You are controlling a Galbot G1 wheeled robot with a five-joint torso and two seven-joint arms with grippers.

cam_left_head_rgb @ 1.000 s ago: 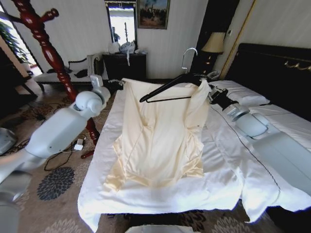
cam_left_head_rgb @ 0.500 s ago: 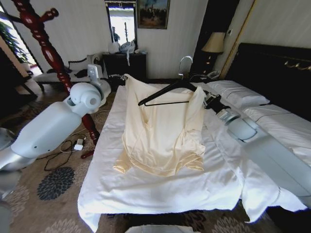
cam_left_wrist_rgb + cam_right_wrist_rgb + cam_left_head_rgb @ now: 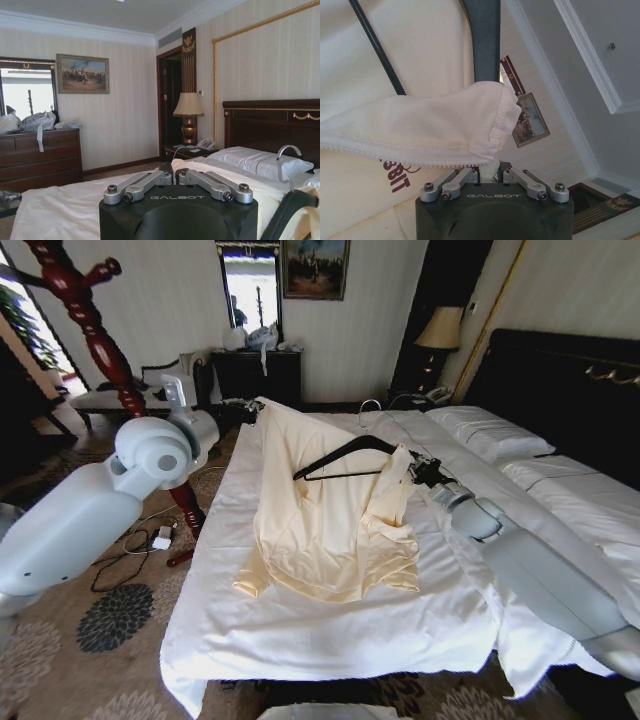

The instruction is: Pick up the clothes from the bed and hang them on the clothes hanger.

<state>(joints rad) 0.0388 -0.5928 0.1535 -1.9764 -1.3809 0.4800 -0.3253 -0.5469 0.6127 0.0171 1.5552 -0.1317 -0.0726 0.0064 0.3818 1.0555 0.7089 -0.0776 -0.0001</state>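
The cream clothes [image 3: 330, 525] lie partly on the white bed [image 3: 330, 640], lifted at two points. My left gripper [image 3: 256, 406] is shut on one top corner, holding it above the bed's far left side; its fingers [image 3: 150, 181] meet at cream fabric. The black clothes hanger [image 3: 345, 453] with its silver hook [image 3: 370, 408] hangs tilted over the shirt. My right gripper [image 3: 414, 469] is shut on the hanger's right end, where the shirt's shoulder [image 3: 420, 125] drapes over the dark hanger arm [image 3: 485, 40]. The hanger's left end sticks out bare in front of the fabric.
A tall dark-red coat stand [image 3: 95, 340] rises left of the bed, with cables [image 3: 160, 538] on the carpet at its foot. A dark dresser [image 3: 255, 375] and a lamp [image 3: 437, 330] stand by the far wall. White pillows [image 3: 490, 430] lie against the black headboard [image 3: 560, 370].
The right gripper has lowered the hanger toward the bed, hook dropping well down. The shirt, already partly lifted a second ago, is still partly lifted. The left arm has shifted.
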